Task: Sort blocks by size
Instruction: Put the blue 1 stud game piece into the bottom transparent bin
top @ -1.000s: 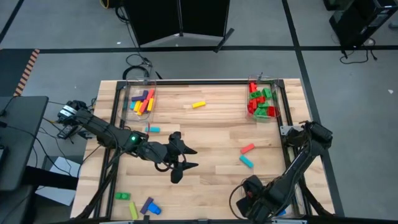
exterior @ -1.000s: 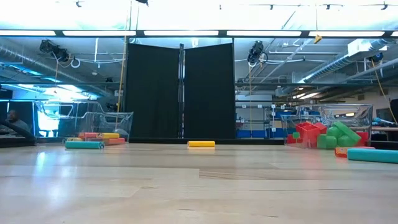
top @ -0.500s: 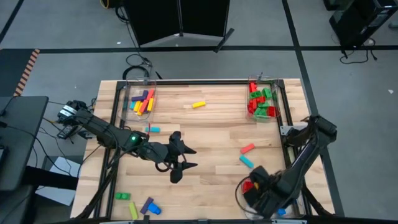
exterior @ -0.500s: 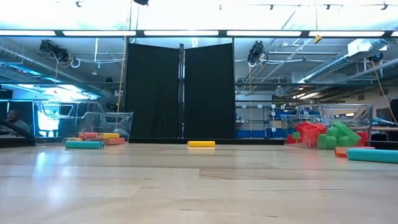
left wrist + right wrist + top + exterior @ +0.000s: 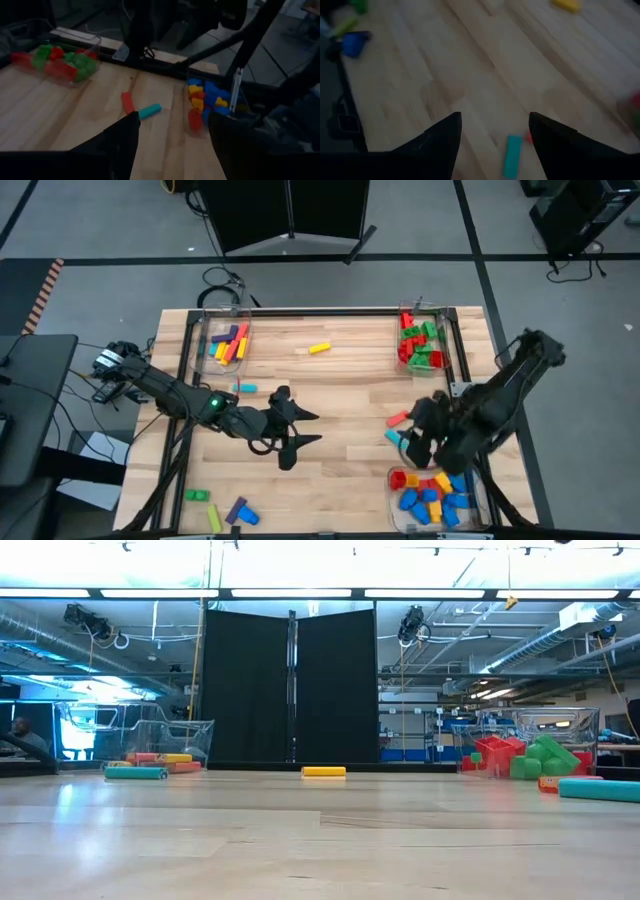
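With its fingers apart and empty, the right gripper point(image 5: 418, 442) hangs right of centre beside the teal block point(image 5: 396, 439) — it should descend squarely astride it, while the left gripper point(image 5: 296, 442) waits open mid-table.

The high view looks straight down from well above the wooden table point(image 5: 330, 395), taking in all of it and the floor around. The low view sits at the table's surface, facing level across it toward a black curtain point(image 5: 290, 690) beyond the far edge. The left wrist view looks close across the table toward its right side; the right wrist view looks down and across it. Both wrist views share a teal block point(image 5: 149, 111) point(image 5: 511, 156), also visible from above point(image 5: 394, 437).
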{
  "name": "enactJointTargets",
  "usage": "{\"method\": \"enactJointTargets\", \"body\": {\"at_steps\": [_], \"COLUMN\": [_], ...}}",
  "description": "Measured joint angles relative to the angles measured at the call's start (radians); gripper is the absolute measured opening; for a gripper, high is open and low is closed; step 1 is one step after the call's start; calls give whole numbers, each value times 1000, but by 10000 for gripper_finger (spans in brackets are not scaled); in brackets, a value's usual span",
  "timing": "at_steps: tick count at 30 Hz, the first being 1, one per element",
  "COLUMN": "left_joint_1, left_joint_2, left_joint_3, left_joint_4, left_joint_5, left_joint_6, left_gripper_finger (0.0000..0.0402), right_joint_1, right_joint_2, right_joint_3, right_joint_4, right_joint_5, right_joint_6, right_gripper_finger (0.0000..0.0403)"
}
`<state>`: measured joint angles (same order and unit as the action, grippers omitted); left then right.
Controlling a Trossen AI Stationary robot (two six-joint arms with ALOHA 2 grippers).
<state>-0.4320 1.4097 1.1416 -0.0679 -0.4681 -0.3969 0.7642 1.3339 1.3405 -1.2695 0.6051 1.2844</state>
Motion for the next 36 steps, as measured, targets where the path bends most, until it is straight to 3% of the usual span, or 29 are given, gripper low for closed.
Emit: {"method": "enactJointTargets", "body": {"at_steps": [6,12,16,19,23,31,36], "left_joint_1": [0,-9,-24,-34,-50,-122,-145], "left_joint_2": [0,0,0,0,13,149,257], "left_joint_3": [33,106,171,225,276,359,410], "left_joint_4": [-79,-300,-491,-635,-715,-831,-941], "left_joint_5": [-83,-93,-92,-85,-20,210,389], "left_joint_6": [-61,-200,-243,-269,-266,-109,-166], "left_gripper_finger": [243,243,243,240,225,186,182], "right_joint_1": [-46,-159,-253,-297,-323,-324,-324], "right_joint_2": [-275,-550,-670,-713,-735,-728,-728], "right_joint_3": [-350,-772,-1022,-1157,-1249,-1275,-1275], "right_joint_4": [425,989,1404,1615,1736,1748,1748], "right_joint_5": [-4,-126,-233,-245,-247,-262,-264], "right_joint_6": [-352,-659,-912,-1077,-1088,-999,-999], "right_gripper_finger": [244,244,243,240,239,240,242]}}
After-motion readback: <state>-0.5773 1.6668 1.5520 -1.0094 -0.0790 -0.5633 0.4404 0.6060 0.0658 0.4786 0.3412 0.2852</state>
